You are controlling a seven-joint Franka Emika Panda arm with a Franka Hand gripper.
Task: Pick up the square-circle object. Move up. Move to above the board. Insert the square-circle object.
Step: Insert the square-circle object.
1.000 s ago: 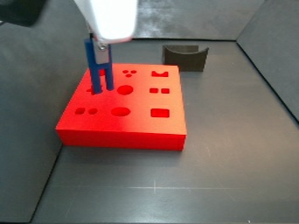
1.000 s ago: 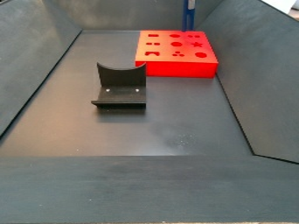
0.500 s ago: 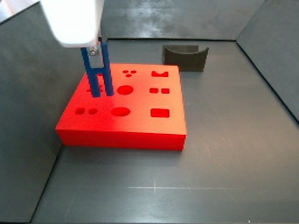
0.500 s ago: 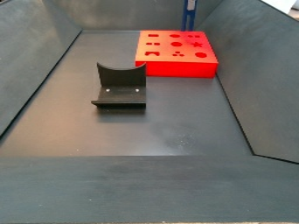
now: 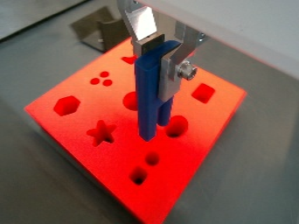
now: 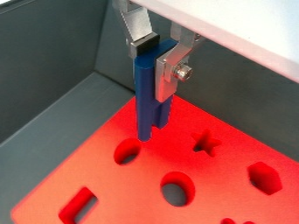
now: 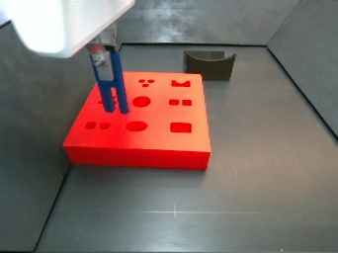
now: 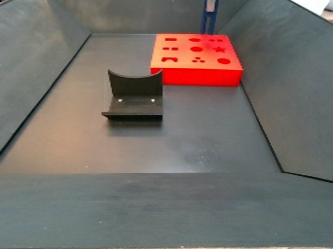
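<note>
My gripper (image 5: 162, 54) is over the red board (image 7: 179, 143), left-centre in a side view. Fingers (image 6: 142, 37) clamped on the upper end of the blue square-circle object (image 5: 151, 92); the peg hangs upright. In both wrist views its lower tip is near an oval hole (image 6: 126, 152), just above the board's top. Touching or not, I can't tell. Dark grey U-shaped block (image 8: 132, 95) sits on the counter (image 8: 196, 146), close to the board.
</note>
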